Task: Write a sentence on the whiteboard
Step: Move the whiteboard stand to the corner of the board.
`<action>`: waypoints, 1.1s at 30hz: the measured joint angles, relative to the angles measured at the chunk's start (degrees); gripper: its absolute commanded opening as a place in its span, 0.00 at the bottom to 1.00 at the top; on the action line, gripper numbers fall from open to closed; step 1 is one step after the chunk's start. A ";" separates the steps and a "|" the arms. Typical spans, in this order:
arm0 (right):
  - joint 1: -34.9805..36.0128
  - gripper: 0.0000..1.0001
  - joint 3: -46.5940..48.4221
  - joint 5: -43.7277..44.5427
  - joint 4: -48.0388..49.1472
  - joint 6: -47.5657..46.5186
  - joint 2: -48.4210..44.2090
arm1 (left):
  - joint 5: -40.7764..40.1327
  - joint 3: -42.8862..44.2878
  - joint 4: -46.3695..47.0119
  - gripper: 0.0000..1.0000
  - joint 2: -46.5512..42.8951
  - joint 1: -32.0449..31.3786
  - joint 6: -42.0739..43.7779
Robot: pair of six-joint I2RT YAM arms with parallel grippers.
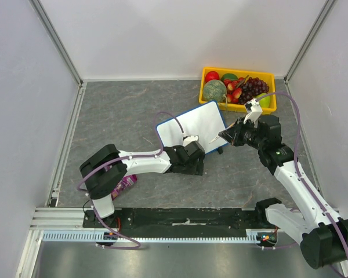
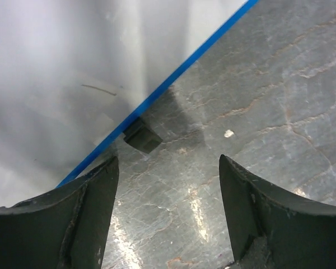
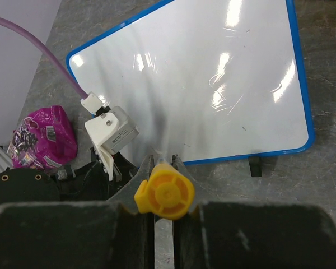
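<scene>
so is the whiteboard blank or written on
Blank: the whiteboard shows only glare and faint specks, no lettering yet.

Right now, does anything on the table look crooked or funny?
Yes. The whiteboard sits crooked, turned slantwise on the table, with nothing written on it. A crumpled pink snack bag lies nearby, which is odd for a writing job.

The right arm's black two-finger gripper (image 3: 161,163) pinches a yellow plastic marker (image 3: 163,194) pointing at the near edge of a blue-framed rectangular whiteboard (image 3: 201,78); a crinkled magenta foil packet (image 3: 42,137) lies left.
</scene>
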 measured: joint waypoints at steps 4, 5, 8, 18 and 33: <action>-0.11 0.00 0.00 0.00 -0.02 -0.11 0.00 | -3.82 0.74 -1.14 0.65 0.70 -0.52 -1.49; -0.15 0.00 0.00 -0.02 -0.04 -0.17 0.00 | -4.79 0.85 -1.33 0.62 0.98 -0.52 -1.70; -0.17 0.00 0.00 -0.02 -0.04 -0.28 0.00 | -6.82 1.42 -2.08 0.55 1.68 -0.52 -2.03; -0.17 0.00 0.00 -0.26 -0.04 -0.72 0.00 | -12.92 4.72 -4.79 0.13 4.79 -0.48 -2.36; -0.17 0.00 0.00 -1.18 -0.04 -1.07 0.00 | -15.52 -2.49 -2.40 0.02 -0.42 -1.46 -4.42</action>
